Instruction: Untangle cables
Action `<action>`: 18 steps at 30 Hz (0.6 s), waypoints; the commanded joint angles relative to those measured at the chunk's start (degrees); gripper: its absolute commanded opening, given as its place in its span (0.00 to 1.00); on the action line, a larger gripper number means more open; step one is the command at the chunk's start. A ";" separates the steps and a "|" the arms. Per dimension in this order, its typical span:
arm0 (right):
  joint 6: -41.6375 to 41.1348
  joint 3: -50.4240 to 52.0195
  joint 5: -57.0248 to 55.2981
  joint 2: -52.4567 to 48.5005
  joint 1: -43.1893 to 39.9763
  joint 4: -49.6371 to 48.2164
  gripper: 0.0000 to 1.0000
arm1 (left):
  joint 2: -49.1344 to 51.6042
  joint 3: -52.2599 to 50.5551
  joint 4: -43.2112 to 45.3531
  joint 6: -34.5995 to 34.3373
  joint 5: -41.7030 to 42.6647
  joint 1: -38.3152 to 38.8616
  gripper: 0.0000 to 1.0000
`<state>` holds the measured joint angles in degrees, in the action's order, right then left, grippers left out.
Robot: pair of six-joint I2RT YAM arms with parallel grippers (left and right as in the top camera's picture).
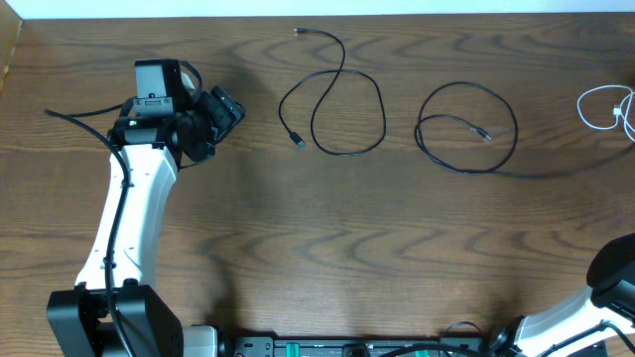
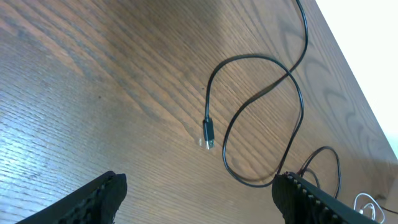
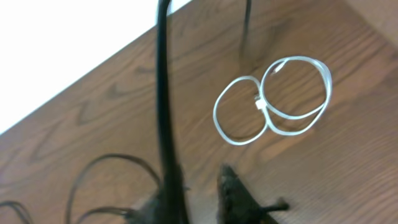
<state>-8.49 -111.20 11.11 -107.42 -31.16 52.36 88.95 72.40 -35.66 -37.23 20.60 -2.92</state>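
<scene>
One black cable (image 1: 332,99) lies looped at the middle back of the table, its plug (image 2: 209,132) showing in the left wrist view. A second black cable (image 1: 466,129) is coiled to its right, with a tail running right. A white cable (image 1: 600,109) lies coiled at the far right edge. My left gripper (image 1: 223,109) hovers left of the first cable, open and empty (image 2: 199,199). My right gripper (image 3: 202,180) is out of the overhead view. Its fingers stand slightly apart, and a blurred black cable (image 3: 163,93) runs up along the left finger. The white cable (image 3: 273,102) lies just beyond it.
The left arm (image 1: 129,218) stretches from the front left. Part of the right arm (image 1: 615,278) shows at the front right corner. The table's back edge (image 1: 317,17) meets a white surface. My metal mounting frame sits at the front edge.
</scene>
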 commanded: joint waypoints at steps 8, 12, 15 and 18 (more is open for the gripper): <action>3.04 -0.09 -3.48 -0.28 12.44 5.01 0.99 | 0.70 0.28 -0.35 1.07 -0.76 1.14 0.81; 5.53 0.17 -2.05 -0.83 17.97 8.66 0.97 | 0.70 0.28 -0.35 1.05 -0.74 1.14 0.80; 10.10 1.25 -1.57 -2.34 23.30 12.13 0.90 | 0.70 0.28 -0.37 1.03 -0.66 1.14 0.81; 14.82 3.19 -1.79 -5.29 28.74 14.49 0.85 | 0.70 0.28 -0.39 1.03 -0.52 1.14 0.80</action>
<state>-0.36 -110.45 9.19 -108.99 -6.81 65.52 88.95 72.40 -35.81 -37.21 20.62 -1.78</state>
